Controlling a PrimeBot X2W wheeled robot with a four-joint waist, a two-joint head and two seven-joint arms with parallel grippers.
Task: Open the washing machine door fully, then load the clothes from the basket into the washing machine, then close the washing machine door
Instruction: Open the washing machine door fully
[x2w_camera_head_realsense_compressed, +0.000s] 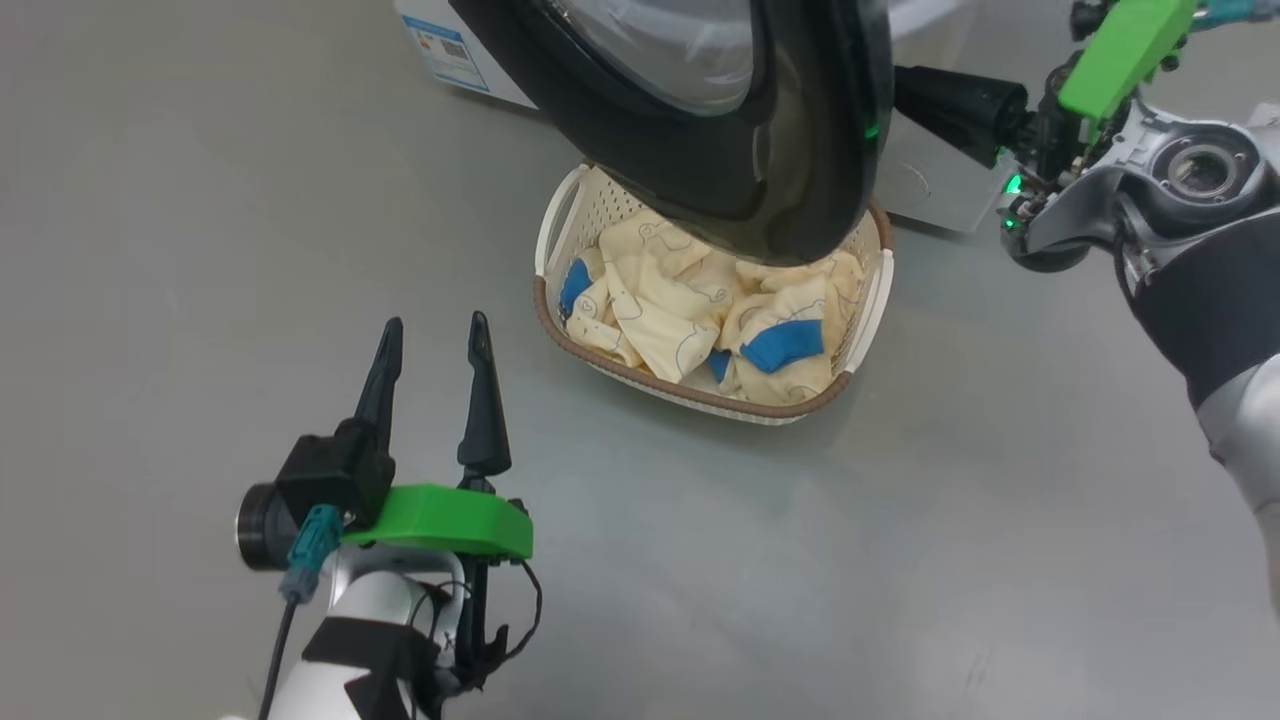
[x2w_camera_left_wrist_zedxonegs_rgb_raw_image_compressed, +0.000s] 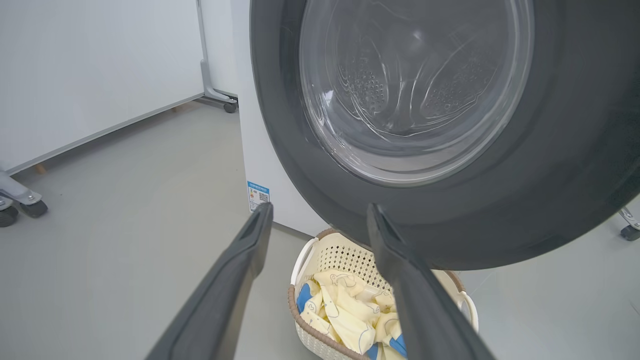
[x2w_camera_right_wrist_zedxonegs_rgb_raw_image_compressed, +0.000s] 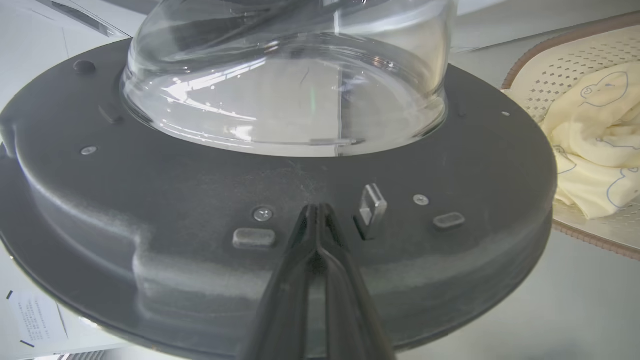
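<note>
Resting maybe against door (x2w_camera_right_wrist_zedxonegs_rgb_raw_image_compressed: 165, 195) inner face per wrist cam: R gripper (x2w_camera_right_wrist_zedxonegs_rgb_raw_image_compressed: 318, 209), pinched

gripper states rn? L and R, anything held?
Left gripper: open, empty.
Right gripper: shut, nothing held, tip at the inner face of the washing machine door.

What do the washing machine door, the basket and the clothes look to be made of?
Washing machine door: dark moulded plastic, probably; matt grainy inner face with screws, around a clear glass-like bowl showing sharp reflections. Basket: cream perforated plastic, brown woven-look rim. Clothes: soft creased fabric, likely cotton.
</note>
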